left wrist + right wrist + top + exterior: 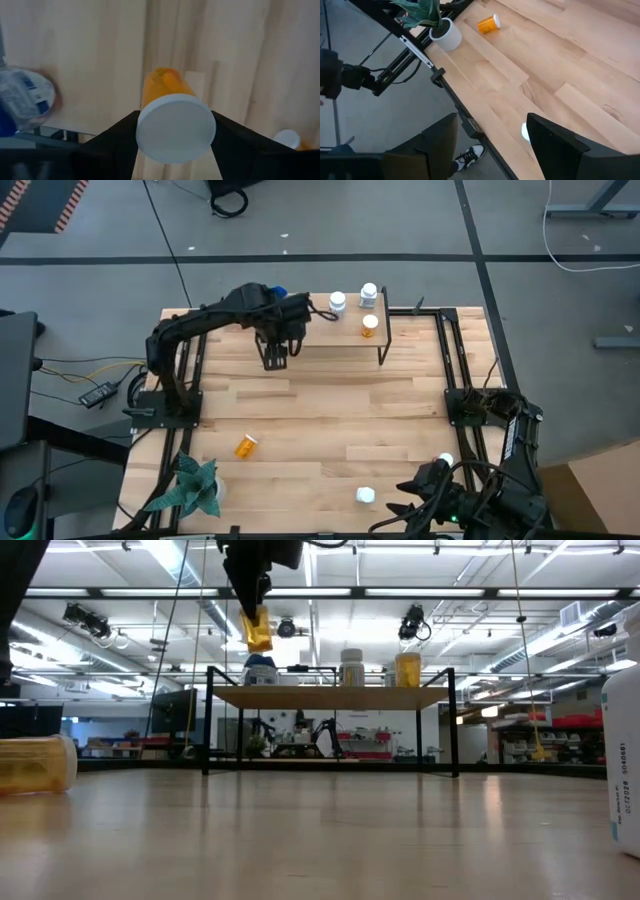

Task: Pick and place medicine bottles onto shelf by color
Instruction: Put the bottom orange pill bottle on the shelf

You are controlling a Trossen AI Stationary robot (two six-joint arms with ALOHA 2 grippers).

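My left claw [175, 131] half-spread, clamping an orange white-capped pill bottle [172, 115], seemingly above the shelf's [340, 340] nine-o'clock end

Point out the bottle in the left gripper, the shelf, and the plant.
Held orange bottle [175, 127], left wrist view, white cap.
Shelf [330, 697], low view, top board's front edge.
Plant [190, 488], high view, leaves.

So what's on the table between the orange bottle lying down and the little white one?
Nothing. In the high view, only bare tabletop lies between the tipped orange bottle and the white bottle.
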